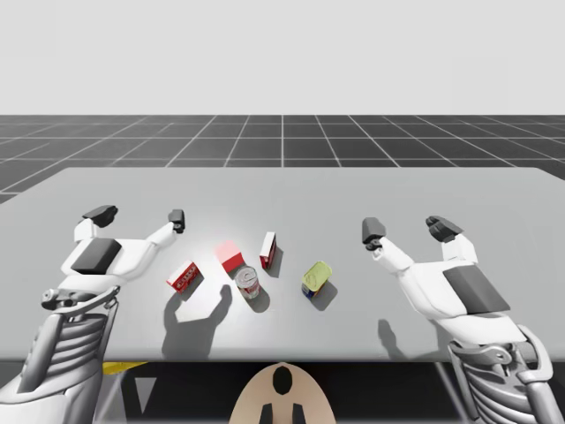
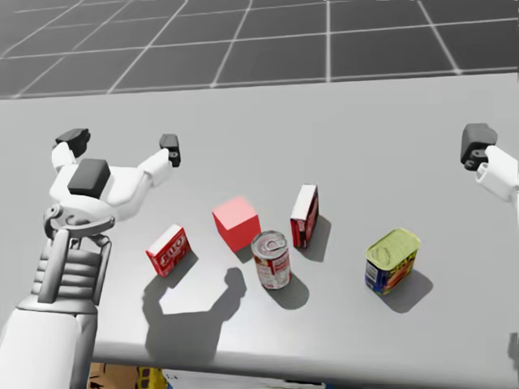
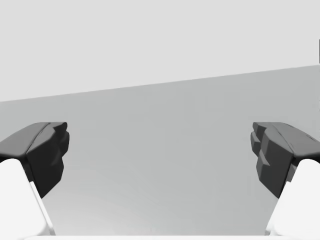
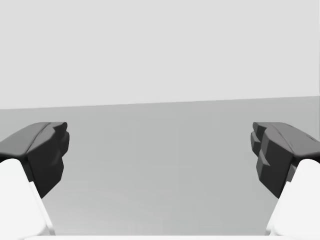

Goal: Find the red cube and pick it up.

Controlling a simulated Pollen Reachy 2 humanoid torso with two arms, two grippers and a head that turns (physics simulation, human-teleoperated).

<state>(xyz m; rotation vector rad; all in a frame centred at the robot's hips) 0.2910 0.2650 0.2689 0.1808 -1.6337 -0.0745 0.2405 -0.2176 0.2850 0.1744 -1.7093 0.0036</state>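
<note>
Left gripper and right gripper are hovering, fingers spread wide.
The red cube is sitting untouched on the table, just beside a red-and-white can.

A wide, pale grey worktop takes up the middle of the room. Its top is plain, matt and smooth, with a straight far edge and a straight near edge. Beyond it the floor is dark grey, ruled into large squares by thin, lighter lines that shrink toward a level horizon. Above that line hangs a flat, even, light grey backdrop. The light is bright and comes from above and from the far side: shadows on the worktop are dark, fairly crisp, and fall toward its near edge. A brighter patch glows near the worktop's middle.
</note>
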